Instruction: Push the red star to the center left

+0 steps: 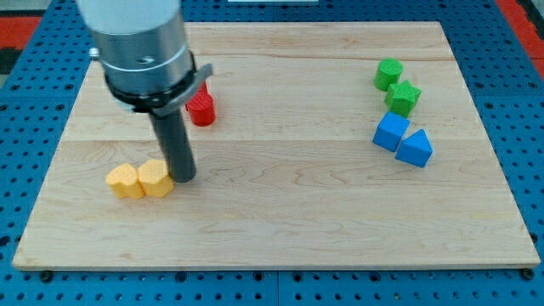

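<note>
Blue pegboard is being seen around a pale wooden counter [280, 212]. No hand is being carried by the arm, only a dark rod; my tip [183, 178] is being pressed just beside the right one of two yellow blocks [155, 178] [126, 181] at the view's left. A red star-like block [201, 108], partly hidden by the arm, is being shown above the tip. At the view's right, a green cylinder [388, 74], green star [403, 98], blue cube [391, 132] and blue wedge [415, 149] are being shown clustered.
</note>
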